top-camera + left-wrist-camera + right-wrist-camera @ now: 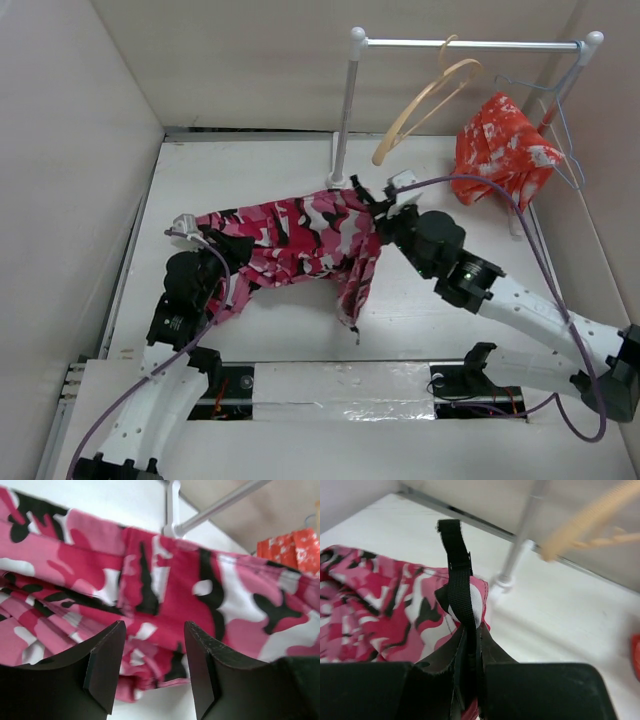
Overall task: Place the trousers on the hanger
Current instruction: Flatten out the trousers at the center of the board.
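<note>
The white metal clothes rack [345,110] stands at the far side of the white counter [250,170]. The pink, red, white and black camouflage fabric trousers [290,240] are held up off the counter at their right end by the right tool, in front of the rack's left post. They stretch from just below the post's foot away to the rack's left, with one leg end trailing toward the near edge.

The light tan curved wooden hanger [425,100] hangs tilted by its hook from the rack's top rail, near the middle of the rail, well apart from the trousers.

The right tool [375,205] sits just in front of the post's foot. Its fingers are pressed together on a black webbing strap [457,575] at the trousers' end nearest the rack. In the right wrist view the strap stands up out of the closed right tool [470,645].

The left tool [205,240] is at the trousers' far end from the rack. Its two fingers [107,665] are spread apart, with bunched fabric showing through the gap. I cannot tell whether they touch the cloth.

At the rail's right end, a red-orange garment with white blotches [500,150] hangs beside a thin grey-blue wire hanger [560,130].
</note>
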Controlling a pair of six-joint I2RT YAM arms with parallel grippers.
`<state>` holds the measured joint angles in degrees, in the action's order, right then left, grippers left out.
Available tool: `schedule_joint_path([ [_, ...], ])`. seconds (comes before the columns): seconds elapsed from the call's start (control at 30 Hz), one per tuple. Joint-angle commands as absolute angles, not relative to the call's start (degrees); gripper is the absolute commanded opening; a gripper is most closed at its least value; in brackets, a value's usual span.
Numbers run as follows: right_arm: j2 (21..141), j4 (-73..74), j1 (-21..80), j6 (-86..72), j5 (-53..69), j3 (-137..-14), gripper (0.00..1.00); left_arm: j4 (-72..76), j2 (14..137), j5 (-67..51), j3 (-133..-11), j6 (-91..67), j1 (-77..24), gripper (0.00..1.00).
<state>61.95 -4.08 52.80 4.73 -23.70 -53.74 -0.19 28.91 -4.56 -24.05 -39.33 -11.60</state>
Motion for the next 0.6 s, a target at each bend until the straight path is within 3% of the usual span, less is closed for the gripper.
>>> schedule_joint_path([
  [0.0, 55.13, -1.32, 44.23, -1.74, -21.9, -47.93, 0.0, 6.58, 32.33, -7.99, -20.57, -38.85, -12.22, 0.46],
  [0.17, 48.79, -0.61, 29.64, -5.88, -15.13, -39.32, 0.02, 12.64, 36.64, -10.71, -19.16, -38.23, -12.22, 0.45],
  [0.37, 50.71, -1.32, 12.68, -9.4, -8.62, -35.95, 0.03, 17.92, 44.02, -14.68, -20.83, -37.27, -13.17, 0.41],
  [0.57, 53.88, -0.88, 5.37, -8.61, -2.64, -37.09, 0.05, 7.86, 46.76, 6.33, -23.11, -36.04, -27.32, 0.47],
])
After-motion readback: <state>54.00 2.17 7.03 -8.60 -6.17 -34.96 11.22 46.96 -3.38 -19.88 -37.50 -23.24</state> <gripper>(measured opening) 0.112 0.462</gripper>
